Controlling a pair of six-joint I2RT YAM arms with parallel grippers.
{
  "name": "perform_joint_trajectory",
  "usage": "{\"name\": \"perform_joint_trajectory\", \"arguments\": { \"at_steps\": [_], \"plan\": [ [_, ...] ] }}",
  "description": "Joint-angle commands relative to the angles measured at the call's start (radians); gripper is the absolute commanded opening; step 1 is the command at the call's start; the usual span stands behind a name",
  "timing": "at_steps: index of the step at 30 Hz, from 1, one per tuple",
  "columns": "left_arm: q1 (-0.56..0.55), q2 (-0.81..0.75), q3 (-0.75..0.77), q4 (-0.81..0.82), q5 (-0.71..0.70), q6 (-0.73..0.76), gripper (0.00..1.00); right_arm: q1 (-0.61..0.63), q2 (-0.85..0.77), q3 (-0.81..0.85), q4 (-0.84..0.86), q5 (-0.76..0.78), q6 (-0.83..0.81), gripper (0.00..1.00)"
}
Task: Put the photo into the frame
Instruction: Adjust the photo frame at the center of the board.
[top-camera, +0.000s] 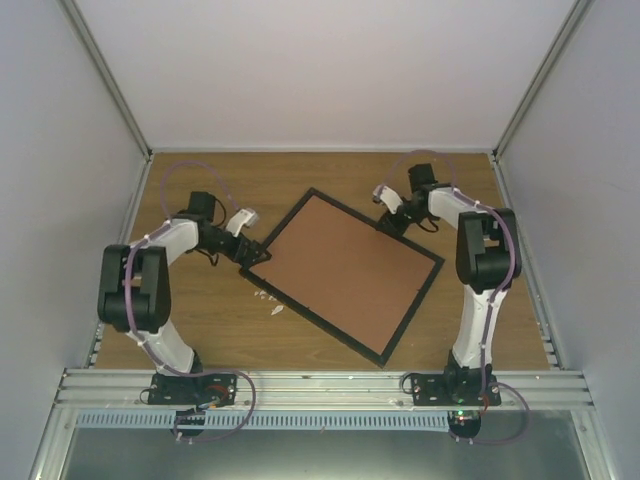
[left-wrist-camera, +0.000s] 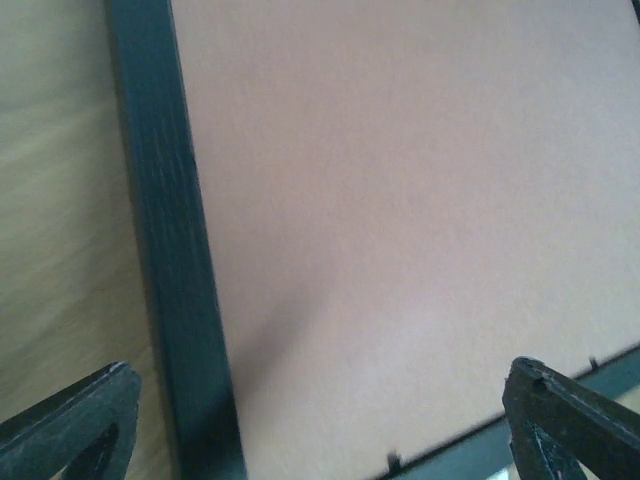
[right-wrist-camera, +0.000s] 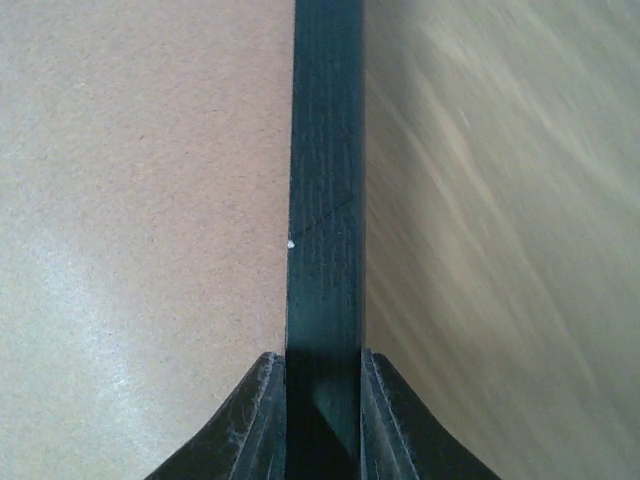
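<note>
The black frame lies tilted on the wooden table, with a brown backing board filling it. The photo is hidden. My right gripper is at the frame's upper right side. In the right wrist view it is shut on the frame's black rail, one finger on each side. My left gripper hovers over the frame's left corner. In the left wrist view its fingers stand wide open around the corner rail and the backing board, holding nothing.
A few small white scraps lie on the table just below the frame's left corner. White walls enclose the table on the left, back and right. An aluminium rail runs along the near edge by the arm bases.
</note>
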Motion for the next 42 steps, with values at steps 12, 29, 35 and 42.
{"name": "perform_joint_trajectory", "arguments": {
  "at_steps": [12, 29, 35, 42],
  "plan": [
    [0.185, -0.141, 0.021, 0.136, -0.167, -0.312, 0.99, 0.205, 0.223, 0.225, 0.111, -0.026, -0.25, 0.12],
    [0.06, -0.016, 0.046, 0.095, -0.469, -0.318, 0.79, 0.206, 0.25, 0.277, 0.03, -0.007, -0.225, 0.14],
    [0.043, 0.028, 0.092, 0.098, -0.474, -0.328, 0.79, 0.209, 0.235, 0.346, 0.035, 0.047, -0.115, 0.71],
    [0.044, 0.135, 0.225, 0.088, -0.436, -0.338, 0.76, 0.292, 0.185, 0.407, 0.135, 0.077, 0.064, 0.87]
  ]
}}
